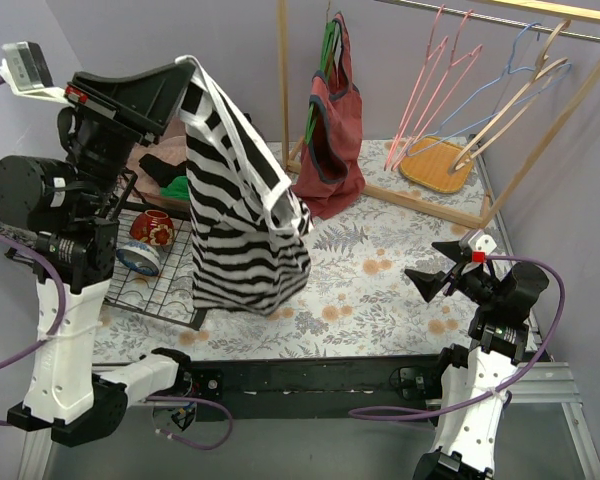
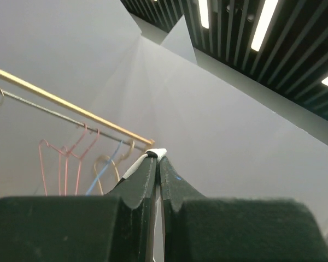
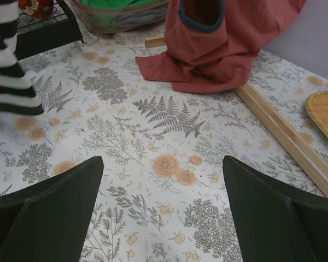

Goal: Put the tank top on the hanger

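The black-and-white striped tank top [image 1: 242,235] hangs in the air from my left gripper [image 1: 187,66], which is raised high at the left and shut on a white-trimmed strap [image 2: 156,154]. The top's hem [image 3: 8,82] shows at the left edge of the right wrist view, just above the table. Pink hangers [image 1: 432,85] hang on the rack rail at the back right; they also show in the left wrist view [image 2: 65,164]. My right gripper [image 1: 432,270] is open and empty, low over the floral tablecloth at the right, fingers [image 3: 49,213] spread wide.
A dull red tank top [image 1: 332,130] hangs on a green hanger from the rack rail and drapes onto the table. A light blue hanger [image 1: 508,70] and wooden hangers [image 1: 525,95] share the rail. A woven tray [image 1: 435,165] lies under the rack. A black wire rack [image 1: 150,265] with bowls stands left.
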Controlling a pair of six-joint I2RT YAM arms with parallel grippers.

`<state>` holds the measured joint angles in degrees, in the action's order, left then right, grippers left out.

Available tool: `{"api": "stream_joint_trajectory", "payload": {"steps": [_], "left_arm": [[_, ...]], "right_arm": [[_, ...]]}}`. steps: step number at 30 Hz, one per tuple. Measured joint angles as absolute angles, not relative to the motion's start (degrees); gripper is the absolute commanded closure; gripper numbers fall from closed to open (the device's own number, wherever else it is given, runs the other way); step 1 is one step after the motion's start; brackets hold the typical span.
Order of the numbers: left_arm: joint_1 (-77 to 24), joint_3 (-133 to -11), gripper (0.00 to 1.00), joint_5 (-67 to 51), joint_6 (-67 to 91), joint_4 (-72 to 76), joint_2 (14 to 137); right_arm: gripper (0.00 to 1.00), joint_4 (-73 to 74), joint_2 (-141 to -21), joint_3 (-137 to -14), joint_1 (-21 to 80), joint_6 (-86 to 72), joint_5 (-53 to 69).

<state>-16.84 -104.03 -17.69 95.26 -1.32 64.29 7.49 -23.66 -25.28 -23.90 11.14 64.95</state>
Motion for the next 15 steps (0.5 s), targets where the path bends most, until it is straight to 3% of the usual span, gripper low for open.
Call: {"api": "stream_joint_trajectory", "payload": {"steps": [8,15], "left_arm": [[-20.8,-85.1,1.00,-23.0,101.8,4.5,60.6],[-26.0,-58.9,1.00,-26.4,103.4,7.8,61.5]], "right_arm": [[0.02,7.5,-24.2,-25.3,-23.9,11.9,66.7],[0.02,8.1,-26.8,-25.3,-23.9,13.1,68.0]]}}
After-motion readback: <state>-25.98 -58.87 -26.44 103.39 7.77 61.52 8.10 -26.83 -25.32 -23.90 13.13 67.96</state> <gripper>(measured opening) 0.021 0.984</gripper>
